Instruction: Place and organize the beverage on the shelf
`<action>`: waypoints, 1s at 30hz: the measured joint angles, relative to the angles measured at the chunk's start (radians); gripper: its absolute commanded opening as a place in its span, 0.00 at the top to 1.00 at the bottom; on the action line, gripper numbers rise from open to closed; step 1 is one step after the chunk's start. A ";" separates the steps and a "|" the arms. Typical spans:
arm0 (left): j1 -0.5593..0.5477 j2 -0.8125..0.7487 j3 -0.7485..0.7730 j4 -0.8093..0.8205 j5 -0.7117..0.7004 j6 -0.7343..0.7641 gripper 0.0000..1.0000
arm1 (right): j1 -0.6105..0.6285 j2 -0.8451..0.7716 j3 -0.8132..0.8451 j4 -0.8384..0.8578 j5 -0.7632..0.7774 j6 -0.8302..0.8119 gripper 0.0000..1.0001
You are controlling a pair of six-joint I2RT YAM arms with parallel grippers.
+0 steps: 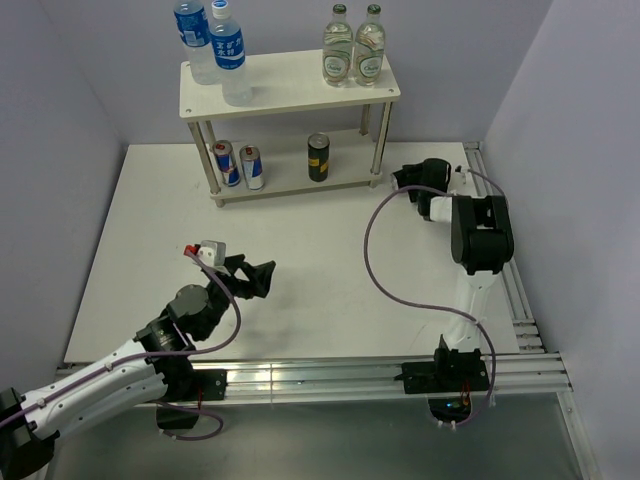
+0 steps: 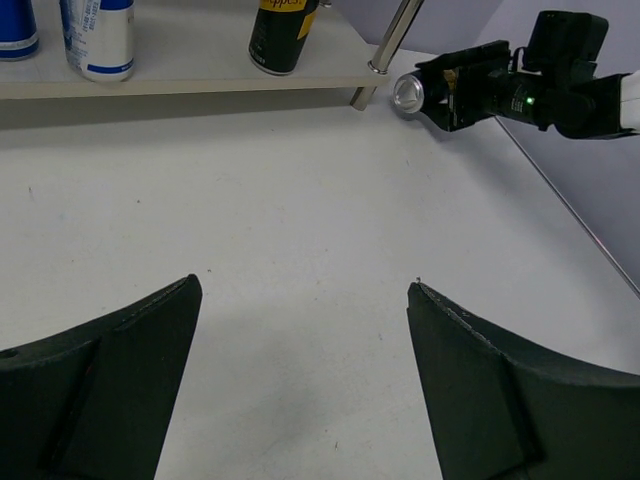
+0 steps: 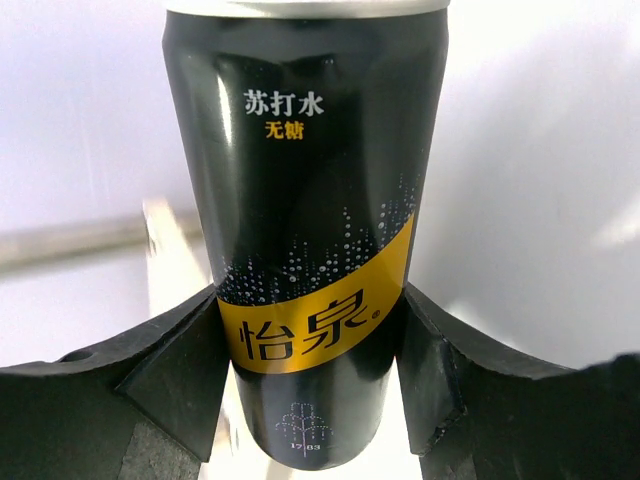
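Shelf (image 1: 290, 92) is standing on table (image 1: 300, 270), carrying water bottles (image 1: 228, 60) and green-capped bottles (image 1: 353, 52) on top, blue cans (image 1: 238, 166) and dark can (image 1: 318, 157) below.

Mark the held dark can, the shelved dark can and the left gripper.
held dark can (image 3: 305, 250): right wrist, label middle.
shelved dark can (image 1: 318, 157): top external, side wall.
left gripper (image 2: 303, 285): left wrist, gap between fingertips.

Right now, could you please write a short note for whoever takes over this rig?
Left fingers: open, empty, above the table.
Right fingers: shut on the held dark can, beside the right end of the shelf.
Shelved: two water bottles on the top board, left; two blue-and-silver cans and the other dark can on the lower board.
Done: five of six drinks.
Left: stand the held can on the lower board, probably beside its twin.
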State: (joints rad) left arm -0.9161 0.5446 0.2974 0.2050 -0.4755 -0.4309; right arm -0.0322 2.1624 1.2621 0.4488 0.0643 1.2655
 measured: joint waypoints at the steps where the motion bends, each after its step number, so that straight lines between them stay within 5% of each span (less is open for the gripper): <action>1: 0.000 -0.001 0.000 0.000 0.000 0.000 0.10 | 0.013 -0.037 -0.035 -0.001 0.008 -0.024 1.00; 16: 0.000 -0.060 -0.016 0.000 -0.028 -0.001 0.10 | 0.318 -0.583 -0.296 -0.036 0.329 -0.521 1.00; 30: -0.001 -0.073 -0.034 0.002 -0.061 0.000 0.11 | 0.441 -0.406 -0.193 0.076 0.259 -1.027 1.00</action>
State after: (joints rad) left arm -0.9169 0.4713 0.2630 0.2066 -0.5365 -0.4313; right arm 0.4084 1.7561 1.0691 0.5251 0.3237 0.2390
